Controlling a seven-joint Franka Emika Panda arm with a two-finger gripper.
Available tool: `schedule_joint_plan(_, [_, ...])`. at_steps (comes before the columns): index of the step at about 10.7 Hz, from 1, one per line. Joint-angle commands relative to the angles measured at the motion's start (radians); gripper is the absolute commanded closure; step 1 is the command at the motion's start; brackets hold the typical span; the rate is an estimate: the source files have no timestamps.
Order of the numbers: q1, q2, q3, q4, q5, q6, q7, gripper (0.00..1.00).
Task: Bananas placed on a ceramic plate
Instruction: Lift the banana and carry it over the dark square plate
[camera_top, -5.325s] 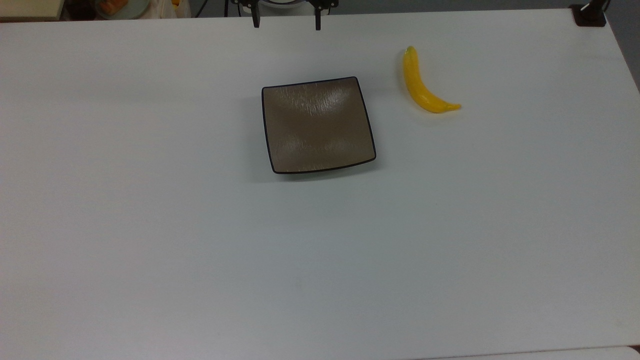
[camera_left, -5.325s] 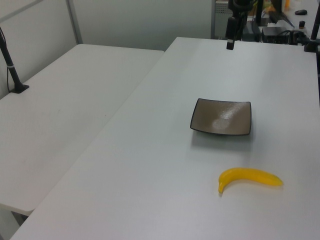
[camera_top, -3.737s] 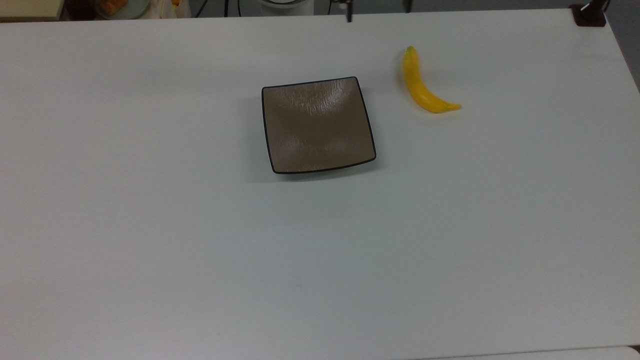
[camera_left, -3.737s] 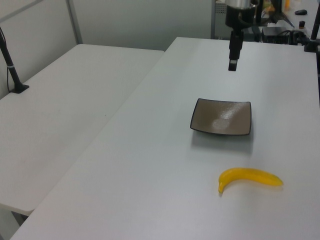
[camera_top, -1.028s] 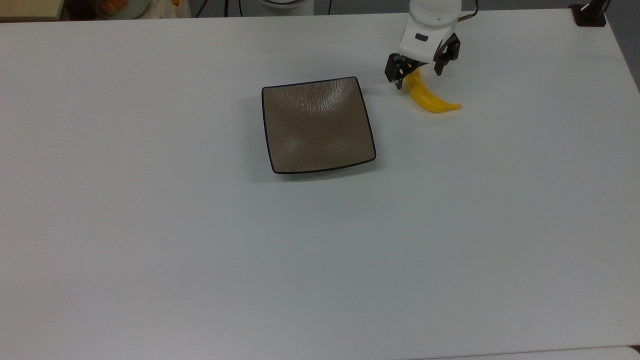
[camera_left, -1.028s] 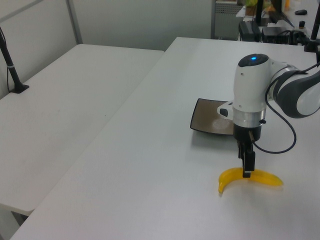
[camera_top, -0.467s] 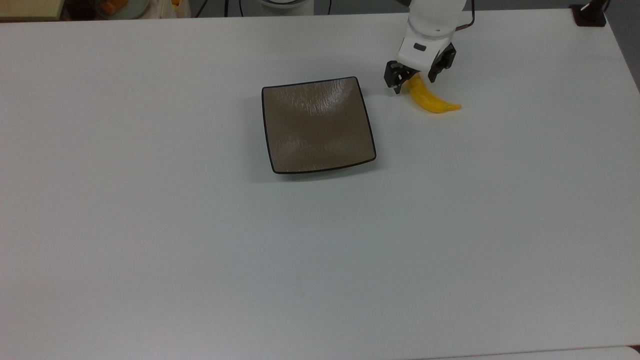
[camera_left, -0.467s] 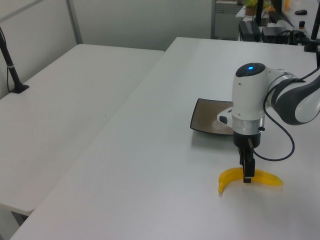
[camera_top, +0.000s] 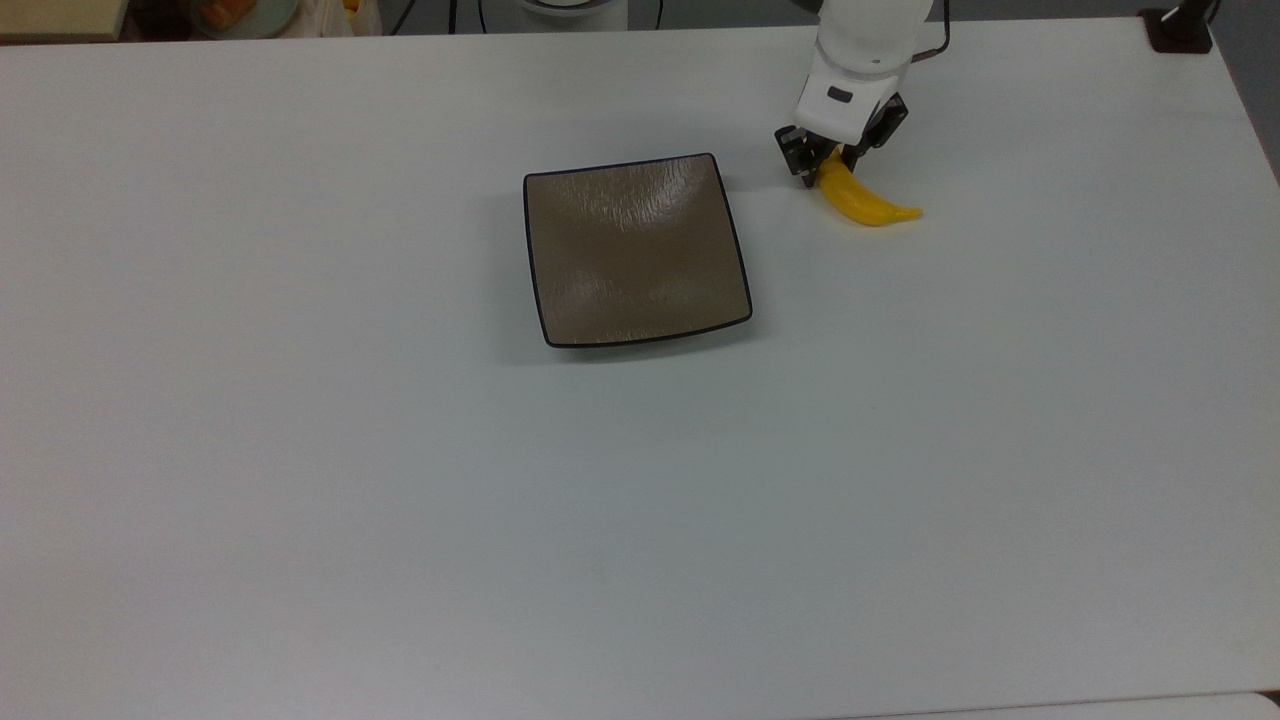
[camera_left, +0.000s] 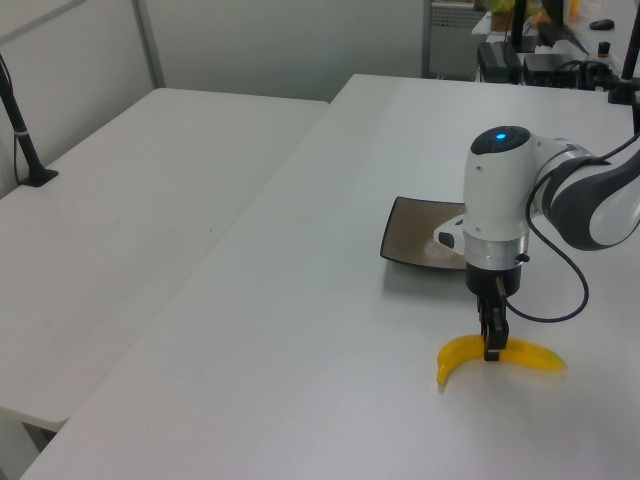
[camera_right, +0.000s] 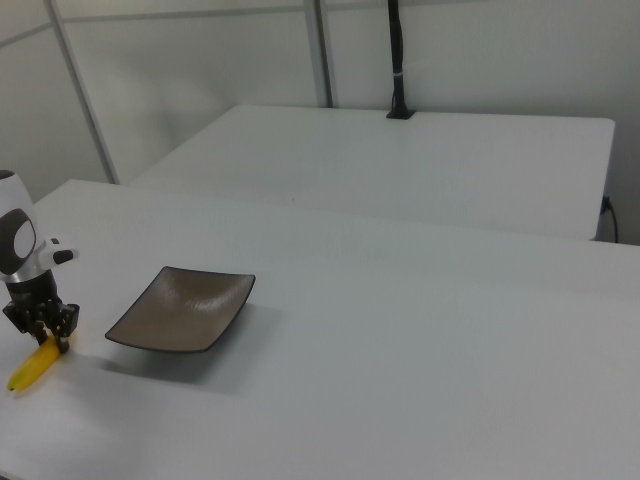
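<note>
A yellow curved banana (camera_top: 866, 205) lies on the white table, to the top view's right of the square brown plate (camera_top: 635, 250). My gripper (camera_top: 826, 165) points straight down over the banana's far half, with its fingers drawn in against both sides of the fruit. In the left view the gripper (camera_left: 492, 346) stands on the middle of the banana (camera_left: 532, 358), and the plate (camera_left: 420, 245) sits just behind it. In the right view the gripper (camera_right: 47, 334) pins the banana (camera_right: 28, 369) to the left of the plate (camera_right: 180, 308). The plate holds nothing.
A black clamp base (camera_top: 1180, 30) sits at the table's far right corner in the top view. A second white table (camera_left: 120, 230) with a black post (camera_left: 25, 140) adjoins on the left view's left. Cluttered items (camera_top: 240, 14) lie beyond the far edge.
My arm came down from the far edge onto the banana. Over the last second the fingers narrowed from wide apart to pressing on the fruit. Banana and plate have not moved.
</note>
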Motion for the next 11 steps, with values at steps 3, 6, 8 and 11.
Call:
schedule_joint_plan(3, [0.001,-0.023,0.006,0.01,-0.023,-0.017,0.024,0.91])
schedule_joint_plan(6, [-0.001,-0.053,0.006,0.122,-0.009,-0.216,0.026,0.91])
schedule_joint_plan(8, [-0.008,-0.101,0.006,0.184,-0.005,-0.31,0.023,0.91])
schedule_joint_plan(11, [-0.025,-0.139,-0.002,0.321,0.017,-0.467,0.018,0.91])
